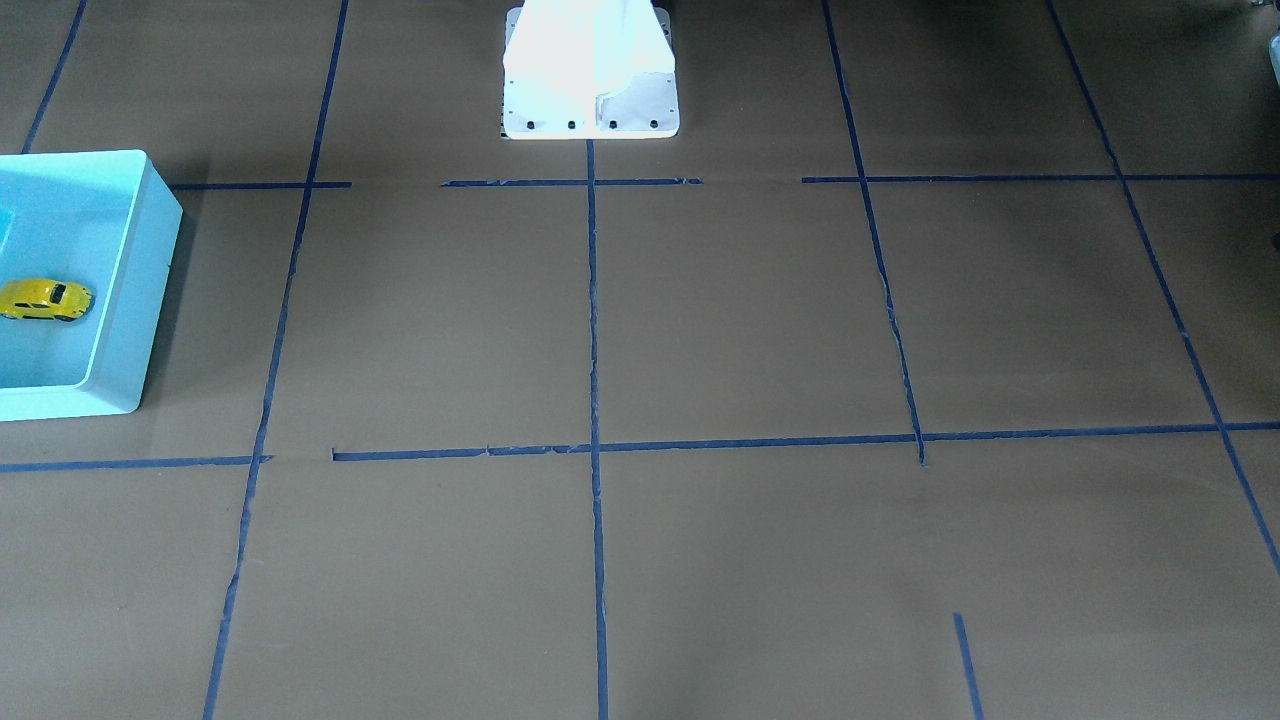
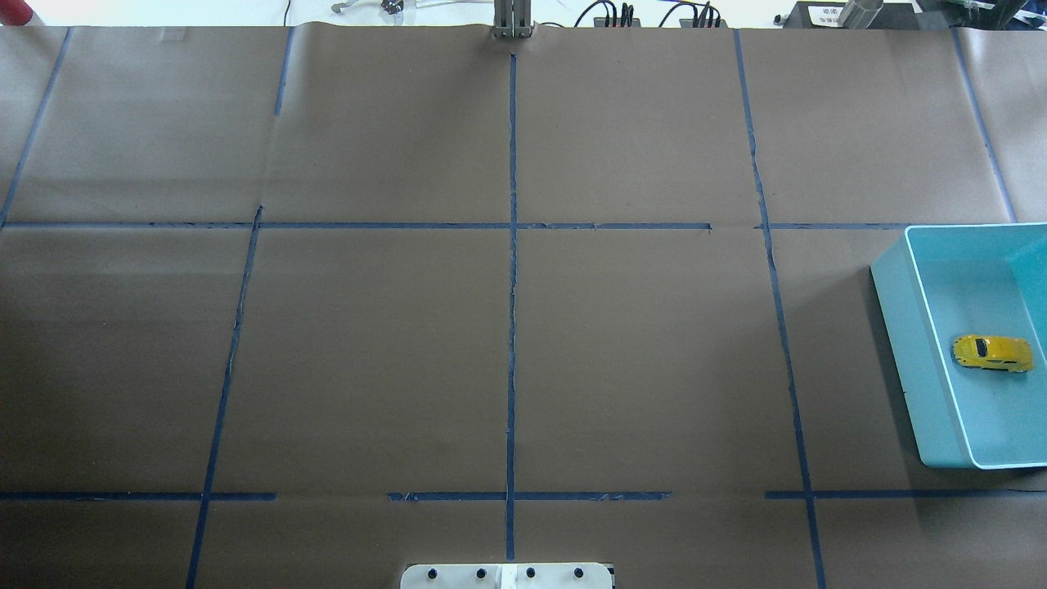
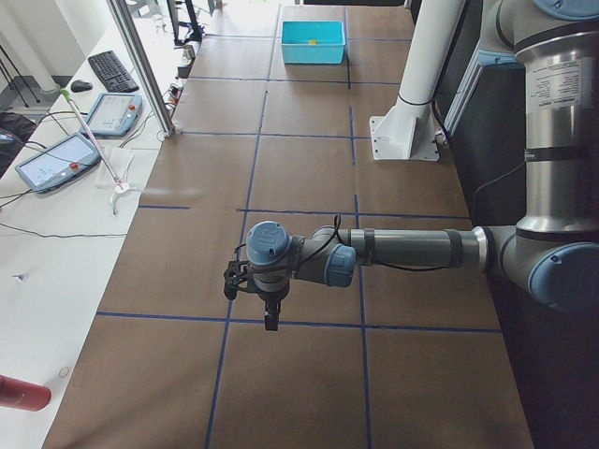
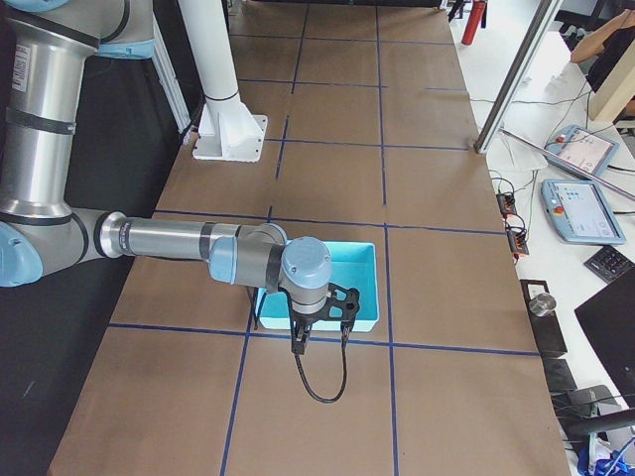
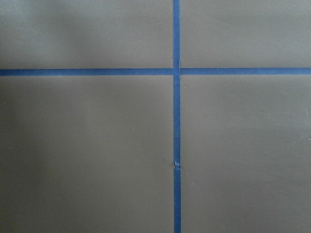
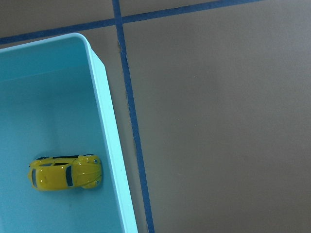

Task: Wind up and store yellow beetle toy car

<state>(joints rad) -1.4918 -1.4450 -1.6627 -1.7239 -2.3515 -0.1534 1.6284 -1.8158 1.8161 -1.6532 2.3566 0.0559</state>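
Observation:
The yellow beetle toy car (image 2: pixel 991 352) lies inside the turquoise bin (image 2: pixel 898 327) at the table's right end, free of any gripper. It also shows in the front view (image 1: pixel 45 299) and in the right wrist view (image 6: pixel 65 173), near the bin's side wall (image 6: pixel 106 121). My right gripper (image 4: pixel 320 342) hangs above the bin's near edge (image 4: pixel 365 288) and shows only in the right side view; I cannot tell if it is open. My left gripper (image 3: pixel 251 304) hovers over bare table at the far end, seen only in the left side view; its state is unclear.
Brown paper with blue tape lines covers the table (image 2: pixel 507 327). The white robot base (image 1: pixel 590 90) stands at the middle of the robot's edge. Tablets and a keyboard (image 3: pixel 112 70) lie on a side bench beyond the table.

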